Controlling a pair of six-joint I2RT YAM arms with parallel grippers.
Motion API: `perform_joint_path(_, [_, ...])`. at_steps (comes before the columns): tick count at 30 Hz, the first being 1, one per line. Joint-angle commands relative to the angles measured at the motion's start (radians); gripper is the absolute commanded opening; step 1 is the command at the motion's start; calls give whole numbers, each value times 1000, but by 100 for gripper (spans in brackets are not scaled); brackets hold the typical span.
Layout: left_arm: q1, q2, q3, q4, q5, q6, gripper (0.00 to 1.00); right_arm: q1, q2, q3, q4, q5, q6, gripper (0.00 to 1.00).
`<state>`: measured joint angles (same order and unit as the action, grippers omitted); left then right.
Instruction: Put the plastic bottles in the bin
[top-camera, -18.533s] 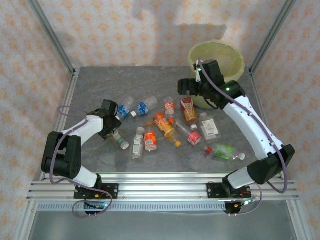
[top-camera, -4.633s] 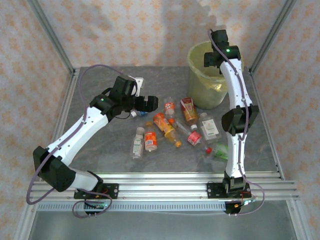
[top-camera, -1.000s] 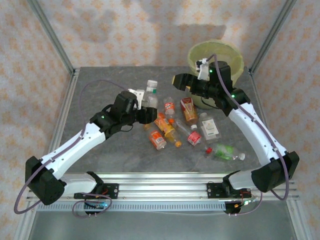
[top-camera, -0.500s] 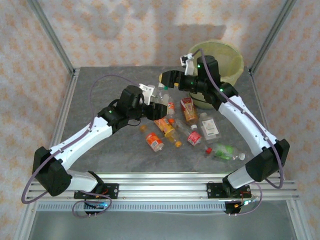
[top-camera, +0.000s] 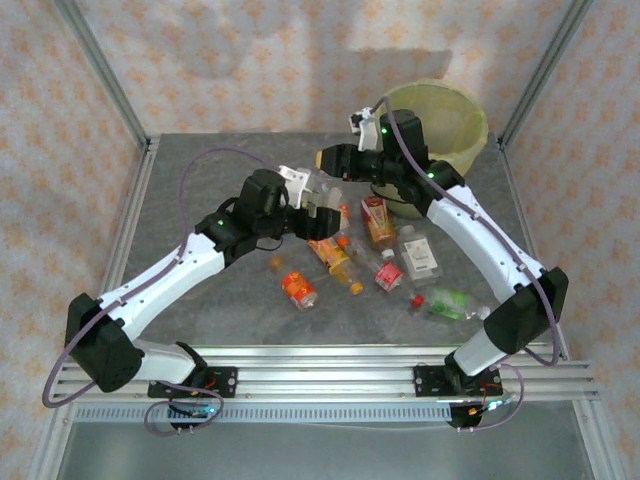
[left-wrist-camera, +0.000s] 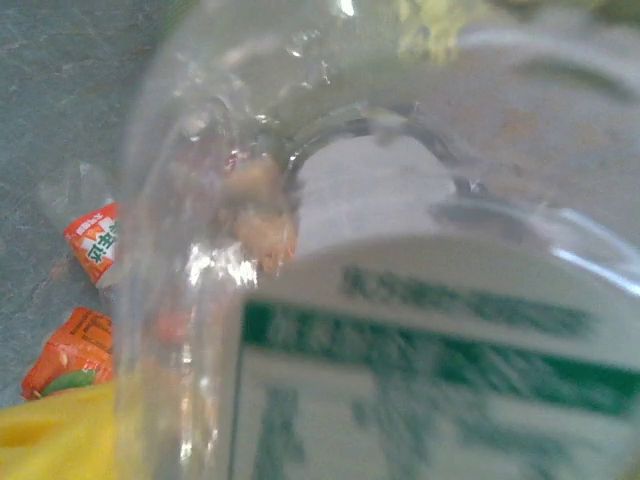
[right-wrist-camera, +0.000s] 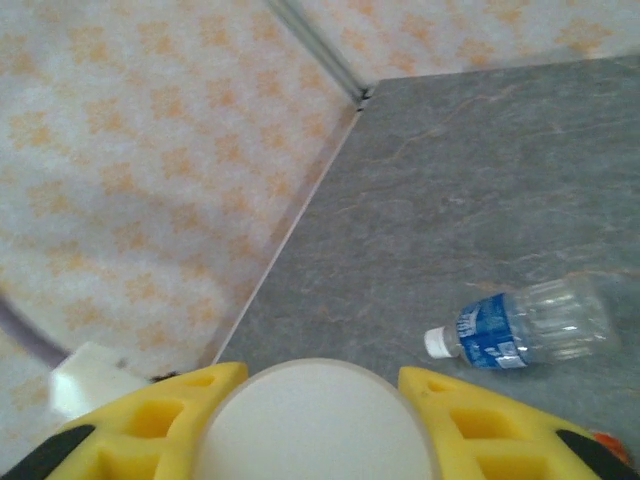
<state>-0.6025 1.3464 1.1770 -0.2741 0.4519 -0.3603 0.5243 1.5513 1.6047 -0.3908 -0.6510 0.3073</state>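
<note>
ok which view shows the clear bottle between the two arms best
Top external: the clear bottle is small but seen in context, between the left pincer and right pincer. Left wrist gives a blurred close-up of its wall and green-and-white label. Right wrist looks onto its whitish cap between yellow fingers.

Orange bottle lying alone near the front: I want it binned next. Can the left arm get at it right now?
Probably yes. The orange bottle lies apart on bare table, close to the left gripper, nothing over it. A clear bottle sits right before that gripper, though, its cap in the right gripper.
</note>
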Motion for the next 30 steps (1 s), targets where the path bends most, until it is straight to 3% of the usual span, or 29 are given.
perform_joint_path(1, [-10, -35, 38, -126, -77, 3, 100, 0, -12, 57, -60, 116, -43, 31])
perform_joint_path(6, [-7, -156, -43, -338, -239, -66, 100, 0, 0, 145, -168, 293, -112, 27])
perform_joint_path(10, [9, -198, -108, -541, -403, -235, 100, 0, 23, 258, -233, 390, -167, 25])
perform_joint_path(17, [9, -219, -273, -639, -398, -332, 79, -14, 90, 539, -361, 646, -282, 23])
perform_joint_path(30, [8, -63, -319, -590, -415, -280, 73, -210, 315, 891, -388, 823, -308, 20])
